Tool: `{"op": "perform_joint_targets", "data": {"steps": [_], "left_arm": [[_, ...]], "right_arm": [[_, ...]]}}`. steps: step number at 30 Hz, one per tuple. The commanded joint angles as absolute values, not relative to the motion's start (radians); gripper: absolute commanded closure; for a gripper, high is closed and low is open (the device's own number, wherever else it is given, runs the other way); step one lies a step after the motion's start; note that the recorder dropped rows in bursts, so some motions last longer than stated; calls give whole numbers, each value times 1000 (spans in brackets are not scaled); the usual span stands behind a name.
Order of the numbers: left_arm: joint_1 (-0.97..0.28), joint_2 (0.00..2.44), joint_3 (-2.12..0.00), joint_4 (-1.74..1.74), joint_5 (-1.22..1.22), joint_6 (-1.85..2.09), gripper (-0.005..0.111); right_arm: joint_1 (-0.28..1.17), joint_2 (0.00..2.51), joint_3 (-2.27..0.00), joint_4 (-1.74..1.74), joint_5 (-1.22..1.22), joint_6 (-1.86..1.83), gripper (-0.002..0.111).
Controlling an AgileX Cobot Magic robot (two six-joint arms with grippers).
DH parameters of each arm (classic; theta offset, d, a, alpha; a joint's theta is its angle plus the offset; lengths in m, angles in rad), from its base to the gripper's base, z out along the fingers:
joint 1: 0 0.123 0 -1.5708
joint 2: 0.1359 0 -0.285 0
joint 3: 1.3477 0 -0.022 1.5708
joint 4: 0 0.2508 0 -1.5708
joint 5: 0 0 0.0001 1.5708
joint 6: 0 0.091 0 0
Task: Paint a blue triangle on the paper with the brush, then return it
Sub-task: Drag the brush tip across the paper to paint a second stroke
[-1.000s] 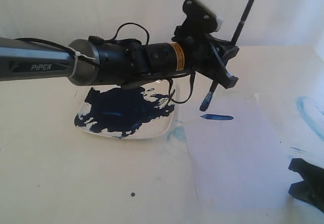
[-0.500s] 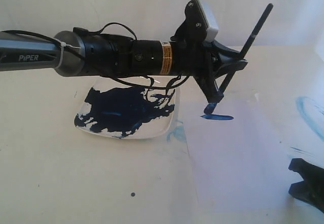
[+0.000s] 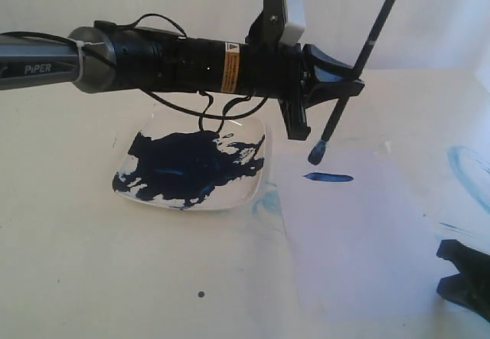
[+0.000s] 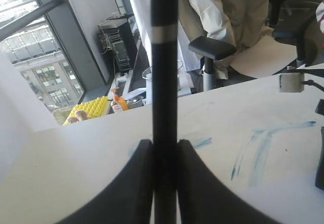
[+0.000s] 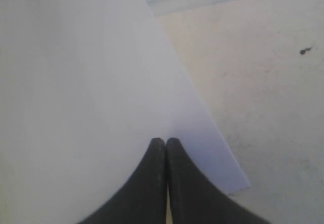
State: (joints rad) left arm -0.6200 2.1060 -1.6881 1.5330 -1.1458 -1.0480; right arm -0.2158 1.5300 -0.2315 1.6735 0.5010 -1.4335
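The left gripper (image 3: 331,102) pinches the brush (image 3: 354,70) by its handle, tip held clear of the paper (image 3: 367,239) beside the single blue stroke (image 3: 329,177), likely poised for the next side.

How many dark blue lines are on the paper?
1. One short dark blue stroke lies on the paper, beneath the brush tip, right of the paint dish. The arm may hide more farther back.

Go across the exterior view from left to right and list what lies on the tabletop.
White dish smeared with dark blue paint → blue stroke on the paper → pale blue smear near the right edge. The brush hangs above the stroke, so it is left out.
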Motion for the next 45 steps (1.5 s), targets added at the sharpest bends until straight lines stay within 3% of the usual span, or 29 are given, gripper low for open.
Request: {"op": "perform_joint_targets", "data": {"steps": [1,45], "left_arm": [[-616,2143,-1745,1601,-1189,-1116,107],[-614,2226,-1816,1661,-1221,-1123,107]], "right_arm": [[-220,1535,-221,1644,417,-1439,108],[-220,1537,-221,1644,413,-1439,108]]}}
